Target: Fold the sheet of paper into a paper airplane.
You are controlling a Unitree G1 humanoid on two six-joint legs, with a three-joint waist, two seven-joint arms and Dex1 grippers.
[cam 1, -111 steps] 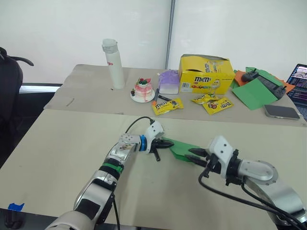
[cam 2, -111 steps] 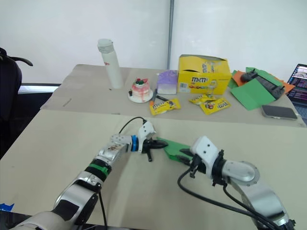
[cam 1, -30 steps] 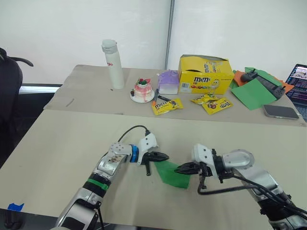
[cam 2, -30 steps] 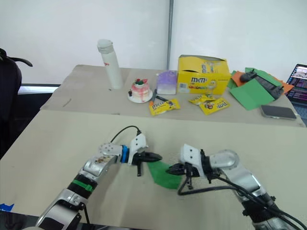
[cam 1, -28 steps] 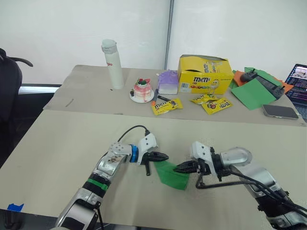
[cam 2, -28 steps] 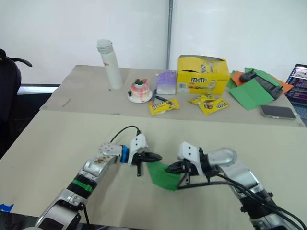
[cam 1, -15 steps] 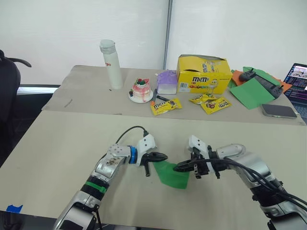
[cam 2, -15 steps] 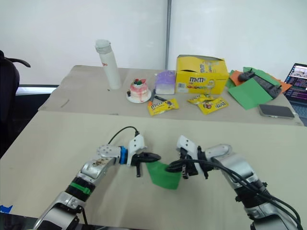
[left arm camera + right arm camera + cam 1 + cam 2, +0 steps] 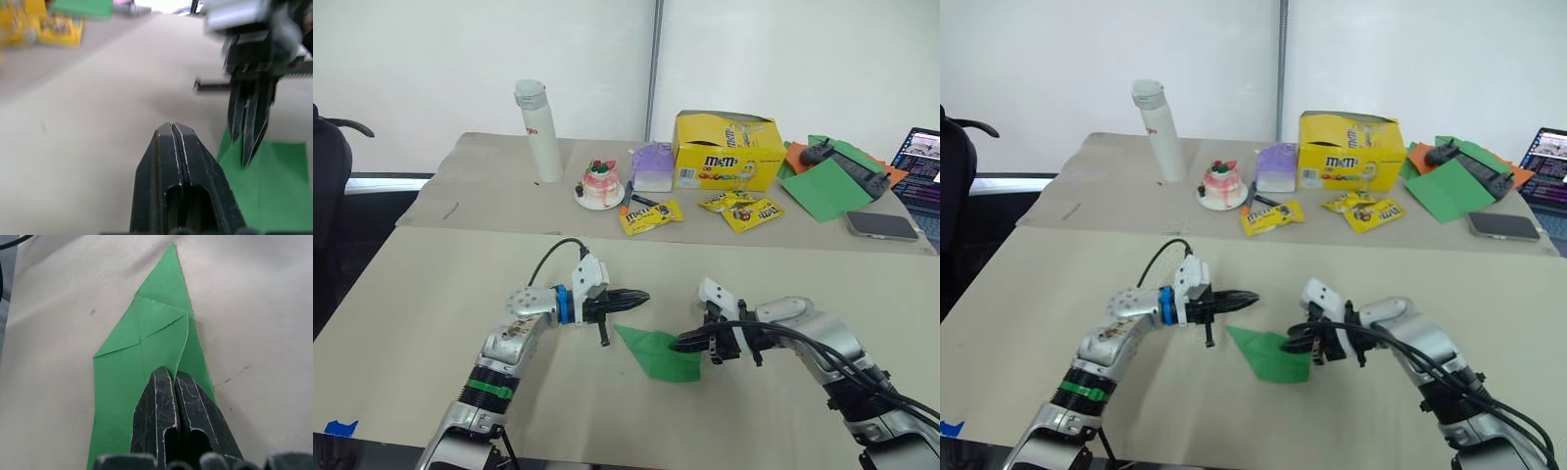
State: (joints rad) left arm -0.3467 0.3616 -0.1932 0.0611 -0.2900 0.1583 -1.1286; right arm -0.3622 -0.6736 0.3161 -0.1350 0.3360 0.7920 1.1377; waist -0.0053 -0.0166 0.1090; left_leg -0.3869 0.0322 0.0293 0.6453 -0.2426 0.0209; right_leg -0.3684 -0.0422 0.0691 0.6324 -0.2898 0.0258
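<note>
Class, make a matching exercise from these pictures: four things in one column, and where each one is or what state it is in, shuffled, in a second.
1. left gripper
2. right gripper
3. bottle
4. phone

A. lying flat on the far table
B. shut, off the paper
C. standing upright
D. shut, pressing down on the paper

Pairs: 1-B, 2-D, 3-C, 4-A

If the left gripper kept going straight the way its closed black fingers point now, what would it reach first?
Probably the right gripper, shut on the bright green folded paper airplane. The left gripper aims across the beige table toward it, though it may pass just beyond; depth is unclear.
</note>
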